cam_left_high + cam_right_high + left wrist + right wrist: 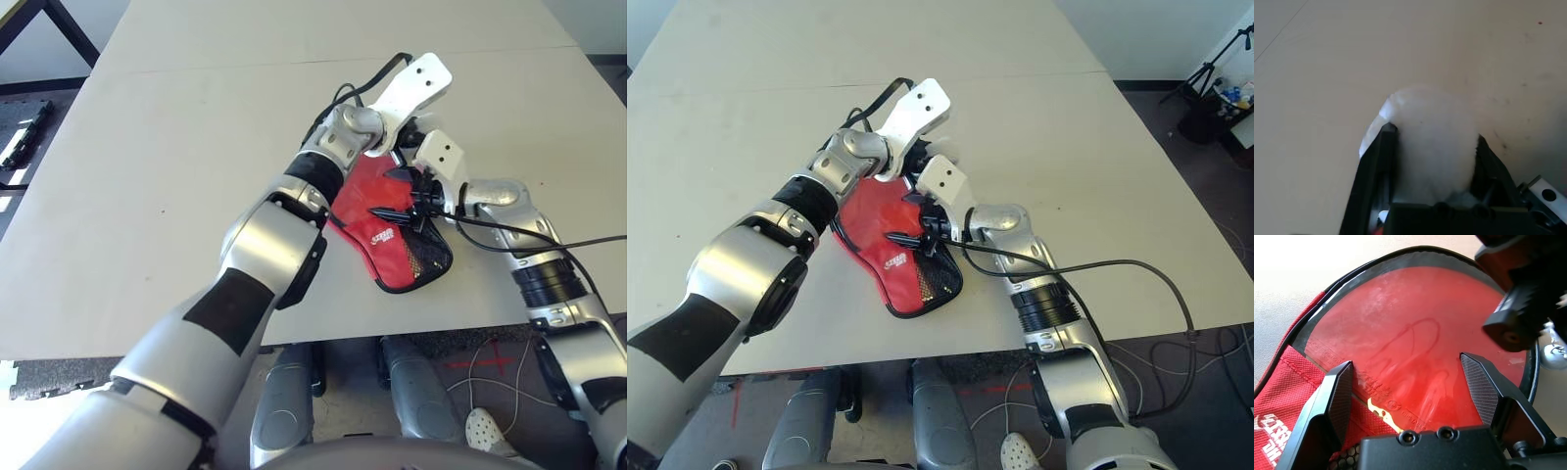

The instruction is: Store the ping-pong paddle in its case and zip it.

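Mostly hidden: paddle hndl.

White lettering is standing out on the red fabric of the case, its letters not resolving into a certain word. Faint raised print is showing on the paddle's red rubber, too indistinct for reading.

The paddle lies inside the case on the table.
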`<state>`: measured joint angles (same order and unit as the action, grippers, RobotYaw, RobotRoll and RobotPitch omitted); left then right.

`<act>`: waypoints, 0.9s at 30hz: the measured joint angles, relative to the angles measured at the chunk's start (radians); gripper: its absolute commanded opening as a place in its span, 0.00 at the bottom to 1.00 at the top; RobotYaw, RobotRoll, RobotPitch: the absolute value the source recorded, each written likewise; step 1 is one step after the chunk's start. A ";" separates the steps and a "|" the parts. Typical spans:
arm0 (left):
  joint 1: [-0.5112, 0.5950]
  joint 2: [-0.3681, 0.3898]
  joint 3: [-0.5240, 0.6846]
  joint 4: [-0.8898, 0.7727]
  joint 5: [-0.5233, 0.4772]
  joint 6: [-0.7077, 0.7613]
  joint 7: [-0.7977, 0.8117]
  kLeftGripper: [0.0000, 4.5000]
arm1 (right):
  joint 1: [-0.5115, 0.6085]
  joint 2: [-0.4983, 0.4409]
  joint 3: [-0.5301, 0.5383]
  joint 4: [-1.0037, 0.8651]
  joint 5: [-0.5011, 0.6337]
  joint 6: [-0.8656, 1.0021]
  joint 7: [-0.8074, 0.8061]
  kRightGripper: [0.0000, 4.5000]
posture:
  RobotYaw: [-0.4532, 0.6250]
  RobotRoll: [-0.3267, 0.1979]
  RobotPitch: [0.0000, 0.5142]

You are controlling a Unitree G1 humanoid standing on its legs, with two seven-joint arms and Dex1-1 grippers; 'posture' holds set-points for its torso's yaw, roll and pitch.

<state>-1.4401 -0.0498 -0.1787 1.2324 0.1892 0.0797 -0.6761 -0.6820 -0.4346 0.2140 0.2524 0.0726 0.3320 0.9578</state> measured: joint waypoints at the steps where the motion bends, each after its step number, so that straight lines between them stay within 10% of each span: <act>1: 0.000 0.000 0.003 -0.007 -0.002 0.002 -0.005 0.79 | 0.000 0.001 0.000 0.001 0.000 0.000 -0.002 1.00 | 0.33 0.62 0.47; 4: -0.002 -0.009 0.009 -0.024 -0.013 0.015 -0.021 0.99 | -0.002 0.009 0.001 0.005 0.000 -0.003 -0.005 1.00 | 0.34 0.62 0.47; 15: -0.019 0.021 0.046 -0.025 -0.041 0.054 -0.033 0.99 | -0.005 0.016 0.001 0.016 -0.001 -0.009 -0.009 1.00 | 0.34 0.62 0.47; 27: -0.106 0.236 0.096 -0.055 -0.069 0.041 0.008 0.99 | -0.004 0.024 0.002 0.022 -0.001 -0.013 -0.012 1.00 | 0.36 0.62 0.48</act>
<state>-1.5466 0.1865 -0.0822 1.1770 0.1201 0.1208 -0.6681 -0.6865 -0.4101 0.2158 0.2746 0.0719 0.3191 0.9454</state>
